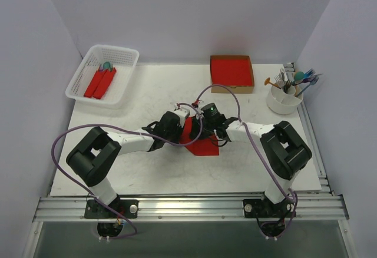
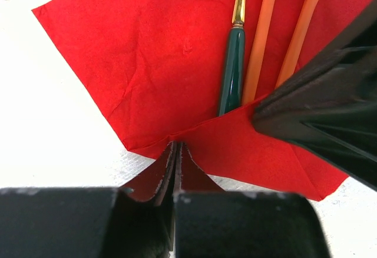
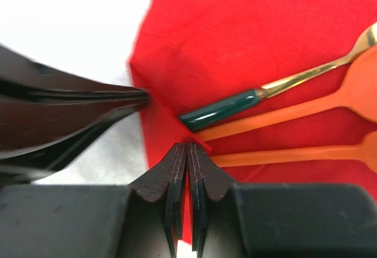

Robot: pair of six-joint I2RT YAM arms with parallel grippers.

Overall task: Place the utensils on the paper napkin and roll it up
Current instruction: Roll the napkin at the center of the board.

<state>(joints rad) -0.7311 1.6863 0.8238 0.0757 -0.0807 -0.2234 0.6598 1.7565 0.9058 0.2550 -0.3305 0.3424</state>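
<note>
The paper napkin (image 2: 159,63) lies flat at the table's middle (image 1: 204,146), its near edge folded up over the utensils' handle ends. On it lie a teal-handled utensil with a gold shaft (image 2: 232,75) (image 3: 221,109) and two orange utensils (image 2: 262,46) (image 3: 294,111), side by side. My left gripper (image 2: 177,147) (image 1: 185,129) is shut on the folded edge of the napkin. My right gripper (image 3: 188,147) (image 1: 200,127) is shut on the same fold a little further along, with red paper showing between its fingers. The two grippers nearly touch.
A white basket (image 1: 88,65) with red rolls stands at the back left. A cardboard box (image 1: 252,72) with a red stack sits at the back middle. A white cup (image 1: 283,103) of spare utensils stands at the back right.
</note>
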